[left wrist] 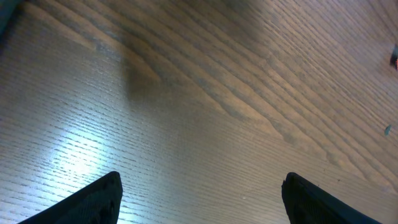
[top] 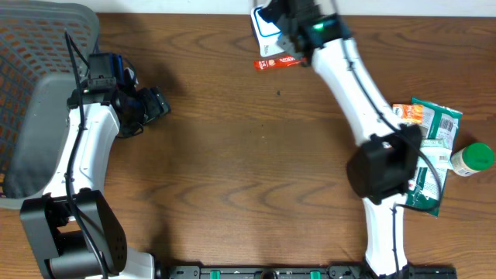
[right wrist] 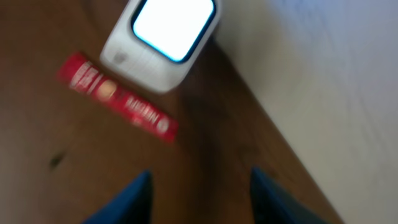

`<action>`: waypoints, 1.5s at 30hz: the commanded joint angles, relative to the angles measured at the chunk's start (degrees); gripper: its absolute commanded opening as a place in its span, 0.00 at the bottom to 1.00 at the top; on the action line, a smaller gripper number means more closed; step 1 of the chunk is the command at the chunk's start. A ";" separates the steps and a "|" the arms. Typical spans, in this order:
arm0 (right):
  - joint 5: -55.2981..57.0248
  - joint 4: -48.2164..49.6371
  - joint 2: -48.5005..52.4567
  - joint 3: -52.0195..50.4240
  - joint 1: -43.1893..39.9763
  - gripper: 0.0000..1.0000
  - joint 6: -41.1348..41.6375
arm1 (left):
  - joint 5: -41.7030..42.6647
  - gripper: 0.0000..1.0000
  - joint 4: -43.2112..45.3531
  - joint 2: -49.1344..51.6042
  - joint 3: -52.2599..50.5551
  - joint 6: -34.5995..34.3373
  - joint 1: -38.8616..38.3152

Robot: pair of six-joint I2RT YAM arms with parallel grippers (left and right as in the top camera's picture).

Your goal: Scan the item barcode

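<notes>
**Worktop.** Brown wood-grain worktop (top: 232, 155); it carries every entry below.

**Item to scan.** Slim red foil-wrapped bar with pale print (top: 277, 63). It lies flat near the far edge of the worktop, right of centre, with no hand on it. The right wrist view is blurred, so the print is unreadable and no barcode can be made out.

**Scanner.** White rounded plastic scanner with a bright, dark-rimmed window (top: 266, 27). It sits at the far edge, just beside the red bar on its far side. Whether the two touch cannot be told.

**Right hand** (right wrist: 200, 180). It reaches to the far edge and hovers over the wood close to the bar and scanner. Its two dark fingers (right wrist: 130, 199) are spread, with only bare worktop between them and nothing gripped.

**Left hand** (left wrist: 202, 180). It is on the left side of the worktop, well apart from the bar. Its black fingers (left wrist: 93, 202) are spread wide over bare wood and hold nothing.

**Basket.** Grey plastic mesh basket (top: 39, 101) at the left edge, beside the left arm.

**Right-edge group.**
- Green-and-white foil packets (top: 435, 132), partly covered by the right arm.
- Orange-and-white packet (top: 409, 115), touching the foil packets.
- White bottle with a green cap (top: 473, 159), just beside the packets.
</notes>
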 commanded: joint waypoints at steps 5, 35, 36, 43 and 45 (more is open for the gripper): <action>-17.81 -6.71 0.96 -0.76 -5.16 0.60 10.67 | -0.98 0.83 -0.02 -0.22 -0.09 -0.35 0.83; -34.95 12.07 22.62 -1.11 -10.54 0.69 0.48 | -0.98 0.83 -0.02 -0.22 -0.09 -0.35 0.83; -34.97 12.04 22.69 -1.11 -10.51 0.69 0.50 | -0.98 0.83 -0.02 -0.22 -0.09 -0.35 0.83; -35.87 4.72 20.37 -1.09 -10.36 0.29 0.52 | -0.98 0.83 -0.02 -0.22 -0.09 -0.35 0.83; -36.61 1.90 19.32 -1.09 -10.36 0.24 0.52 | -0.98 0.83 -0.02 -0.22 -0.09 -0.35 0.83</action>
